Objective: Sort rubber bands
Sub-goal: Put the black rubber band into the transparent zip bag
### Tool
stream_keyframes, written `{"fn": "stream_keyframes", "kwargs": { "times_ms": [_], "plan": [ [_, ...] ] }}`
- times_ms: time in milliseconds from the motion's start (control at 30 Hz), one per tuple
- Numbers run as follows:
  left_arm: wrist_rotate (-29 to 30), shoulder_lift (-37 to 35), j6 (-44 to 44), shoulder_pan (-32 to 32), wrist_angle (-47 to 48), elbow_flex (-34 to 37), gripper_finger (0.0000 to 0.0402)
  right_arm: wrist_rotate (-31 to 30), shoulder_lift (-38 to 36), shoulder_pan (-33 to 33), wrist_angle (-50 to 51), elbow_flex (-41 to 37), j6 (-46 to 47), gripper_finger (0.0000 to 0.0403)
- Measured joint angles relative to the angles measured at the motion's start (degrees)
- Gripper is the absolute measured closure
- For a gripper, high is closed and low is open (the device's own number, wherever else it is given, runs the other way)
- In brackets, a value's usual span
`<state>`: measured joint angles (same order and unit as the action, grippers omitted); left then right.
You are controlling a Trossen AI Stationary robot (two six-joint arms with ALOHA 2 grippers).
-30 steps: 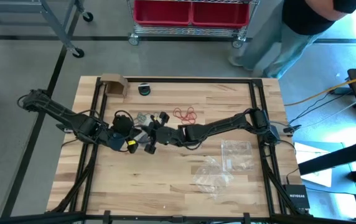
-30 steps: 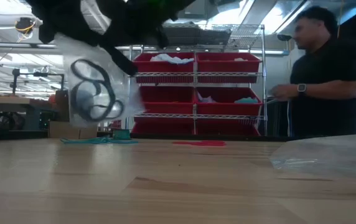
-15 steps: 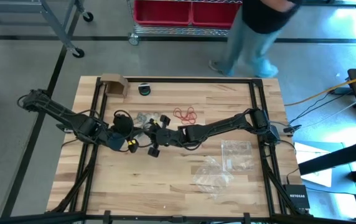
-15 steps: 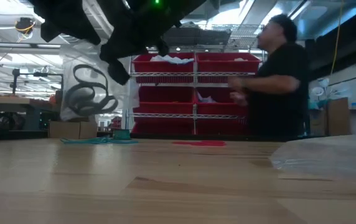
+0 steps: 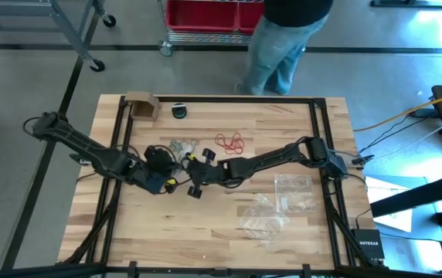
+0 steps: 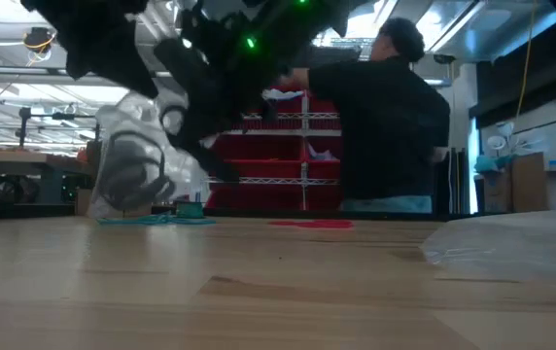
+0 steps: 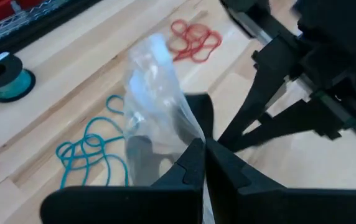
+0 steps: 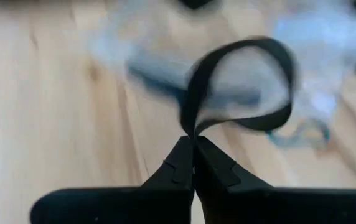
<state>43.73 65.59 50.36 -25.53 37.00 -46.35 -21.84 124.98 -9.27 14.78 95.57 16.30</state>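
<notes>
My left gripper (image 7: 203,158) is shut on a clear plastic zip bag (image 7: 153,93), which holds something dark and hangs just above the table in the low view (image 6: 137,170). My right gripper (image 8: 193,155) is shut on a black rubber band (image 8: 240,81), close beside the bag. In the high view both grippers meet mid-table, left (image 5: 168,182) and right (image 5: 195,188). Teal rubber bands (image 7: 91,152) and red rubber bands (image 7: 193,40) lie flat on the wood beyond them, also seen from above as teal bands (image 5: 181,145) and red bands (image 5: 230,141). My left gripper pinches the clear bag by a gathered part of its edge (image 7: 193,134) between both fingers. The bag stands up crumpled beyond the fingertips, clear of the table. My right gripper pinches the black band at one point of the loop (image 8: 190,127). The rest of the loop stands open beyond the fingertips, clear of the wood.
Two more clear bags (image 5: 294,193) (image 5: 263,218) lie on the table's right half. A cardboard box (image 5: 140,104) and a teal spool (image 5: 178,110) sit by the far edge. A person (image 5: 287,38) walks behind the table. Bare wood lies along the near edge.
Both grippers have moved lower toward the table. In the low view the bag has sunk from hanging flat, with its black loops showing, to a crumpled bundle near the table. The person behind the table has walked toward its left.
</notes>
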Motion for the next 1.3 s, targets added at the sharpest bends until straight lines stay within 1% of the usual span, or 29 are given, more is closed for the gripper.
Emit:
{"fn": "stream_keyframes", "kwargs": {
  "times_ms": [67, 233, 333, 433, 567, 633, 833, 967, 1033, 1133, 1167, 1233, 1300],
  "plan": [
    [0.03, 2.37, 0.48, -0.04, 0.14, 0.0, 0.0402, -0.46, 0.72, -0.68, 1.7, -0.03, 1.11, 0.0397],
    [0.08, 8.86, 2.24, -1.26, -0.62, 0.0, 0.0402, -4.08, 0.8, -3.78, 8.32, 0.01, 2.9, 0.0397],
    [0.08, 13.02, 3.63, -2.01, -1.45, 0.0, 0.0402, -4.09, 0.8, -5.58, 10.17, 0.0, 3.62, 0.0398],
    [0.02, 15.64, 3.38, -3.08, -4.64, 0.0, 0.0401, -5.43, 0.8, -7.44, 9.11, -0.02, 4.32, 0.0397],
    [-0.07, 15.62, 2.05, -4.06, -7.17, -0.04, 0.0402, -8.93, 0.8, -9.06, 4.77, -0.02, 2.48, 0.0398],
    [-0.09, 14.72, 1.71, -4.39, -7.17, -0.04, 0.0402, -10.89, 0.83, -9.38, 2.1, -0.23, -0.3, 0.0398],
    [-1.99, 13.26, 0.62, -4.64, -7.32, -0.04, 0.0402, -15.01, 1.25, -8.48, -13.94, -5.53, -14.23, 0.0398],
    [-2.41, 13.24, 0.62, -4.77, -7.37, -0.04, 0.0402, -16.73, 1.28, -7.79, -18.55, -7.58, -23.28, 0.0398],
    [-2.53, 13.24, 0.62, -4.79, -7.44, -0.04, 0.0401, -15.52, 1.28, -7.53, -20.08, -7.62, -29.04, 0.0398],
    [-3.17, 13.24, 0.68, -4.86, -7.28, -0.02, 0.0402, -11.68, 1.55, -7.52, -21.14, -7.67, -37.3, 0.0398],
    [-3.22, 13.24, 0.69, -4.88, -7.21, -0.02, 0.0402, -11.59, 1.94, -7.4, -21.82, -7.67, -39.36, 0.0398],
    [-3.49, 13.24, 0.84, -4.84, -7.29, 0.06, 0.0402, -11.77, 2.71, -7.13, -22.5, -7.67, -41.94, 0.0398],
    [-3.53, 13.26, 1.16, -4.87, -7.14, 0.12, 0.0402, -11.29, 3.66, -6.63, -23.45, -7.61, -42.2, 0.0398]
  ]
}}
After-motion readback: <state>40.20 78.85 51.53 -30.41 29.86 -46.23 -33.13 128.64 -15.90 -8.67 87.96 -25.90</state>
